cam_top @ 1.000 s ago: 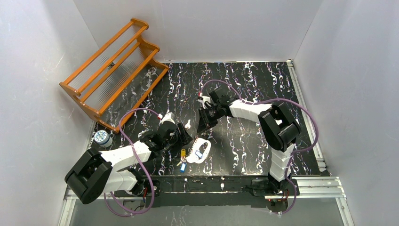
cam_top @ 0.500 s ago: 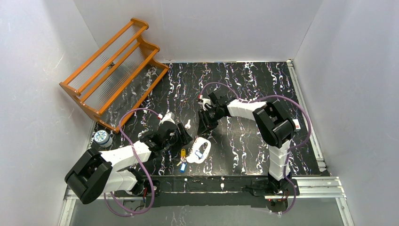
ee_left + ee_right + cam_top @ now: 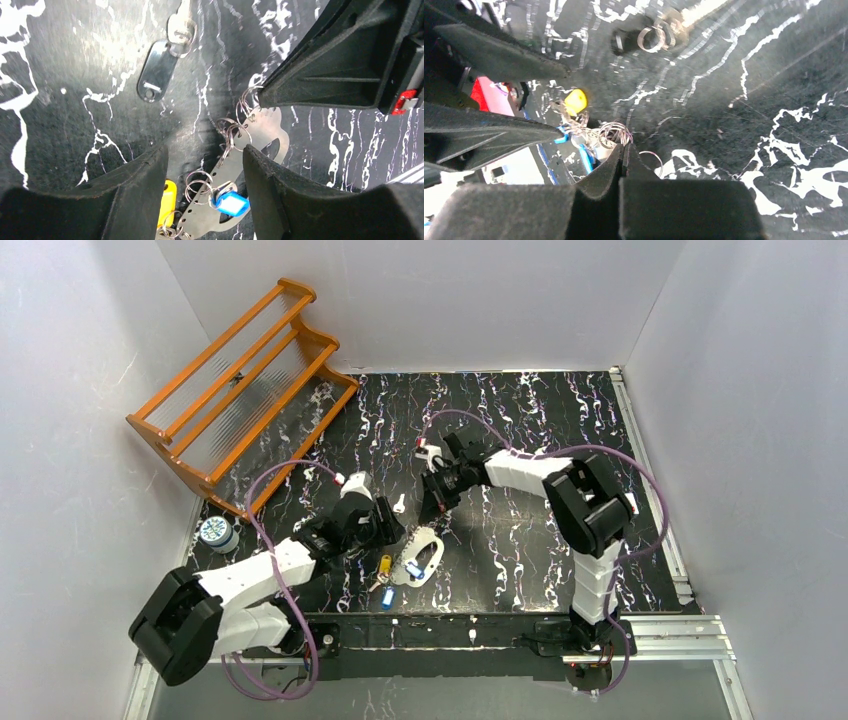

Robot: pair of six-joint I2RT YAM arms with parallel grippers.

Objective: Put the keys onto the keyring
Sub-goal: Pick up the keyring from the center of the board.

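Keyring [image 3: 263, 125] edge touching closed right pincer [image 3: 624, 148]; left pincer [image 3: 205, 152] half-open, empty.

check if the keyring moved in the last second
Yes, slightly: the keyring has shifted left, and its far end now lies a little closer to the loose white key.

White shells over black joint housings clad the left arm [image 3: 265, 570] and right arm [image 3: 520, 472], and a purple cable [image 3: 462, 412] loops along each. The left tool [image 3: 205, 150] and right tool [image 3: 623, 147] end in matte black wedge fingers [image 3: 132, 200]. Black bases sit at the bench's [image 3: 520, 550] near edge.
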